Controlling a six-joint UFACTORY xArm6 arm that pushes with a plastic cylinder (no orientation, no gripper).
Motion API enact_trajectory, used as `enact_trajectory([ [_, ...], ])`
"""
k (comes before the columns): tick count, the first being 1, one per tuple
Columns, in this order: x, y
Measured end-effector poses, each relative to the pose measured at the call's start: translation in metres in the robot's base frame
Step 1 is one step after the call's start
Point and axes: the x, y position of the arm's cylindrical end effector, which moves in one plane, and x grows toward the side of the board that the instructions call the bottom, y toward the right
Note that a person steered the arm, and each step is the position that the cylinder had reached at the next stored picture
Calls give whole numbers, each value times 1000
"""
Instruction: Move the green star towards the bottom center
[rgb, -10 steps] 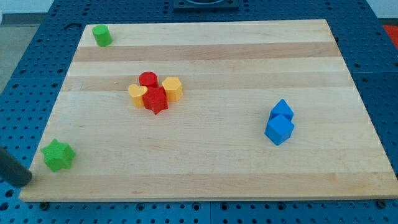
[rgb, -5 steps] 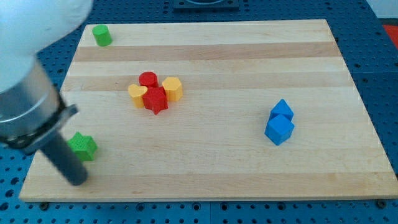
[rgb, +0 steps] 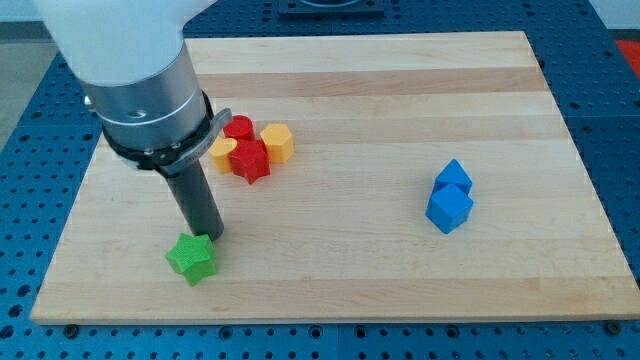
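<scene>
The green star (rgb: 191, 259) lies on the wooden board (rgb: 400, 260) near its bottom edge, left of the middle. My tip (rgb: 209, 236) stands at the star's upper right side, touching it or nearly so. The arm's large white and grey body fills the view's top left and hides the green cylinder seen earlier there.
A cluster of a red cylinder (rgb: 238, 127), a red star (rgb: 250, 161), a yellow heart (rgb: 221, 154) and a yellow hexagon block (rgb: 278, 143) sits just right of the rod. A blue triangle block and a blue cube touch each other at the view's right.
The green star has slid right along the board's bottom, from the far left corner to left of the middle. My tip has gone from the star's left to its upper right.
</scene>
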Motion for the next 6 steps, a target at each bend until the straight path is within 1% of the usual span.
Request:
enact_trajectory([
  [1,-4,-52],
  [2,20,-92],
  [3,56,-89],
  [4,63,-34],
  [5,43,32],
  [6,34,77],
])
